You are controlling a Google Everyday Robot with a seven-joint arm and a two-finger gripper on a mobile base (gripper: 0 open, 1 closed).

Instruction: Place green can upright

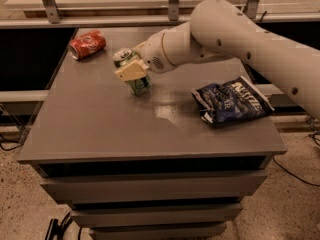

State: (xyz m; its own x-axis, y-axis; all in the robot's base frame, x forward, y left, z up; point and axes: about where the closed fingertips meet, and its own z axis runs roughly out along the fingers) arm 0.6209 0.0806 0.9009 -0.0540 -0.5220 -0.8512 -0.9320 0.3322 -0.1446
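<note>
The green can [138, 84] is near the middle of the grey table [100, 129], tilted with its silver top leaning to the left and its base close to the tabletop. My gripper [131, 70] is shut on the green can around its middle, a cream-coloured finger [130, 72] across the can's front. My white arm reaches in from the upper right. Whether the can's base touches the table is unclear.
A red soda can [87, 44] lies on its side at the table's far left corner. A blue chip bag [231, 103] lies at the right side. Metal railing posts stand behind the table.
</note>
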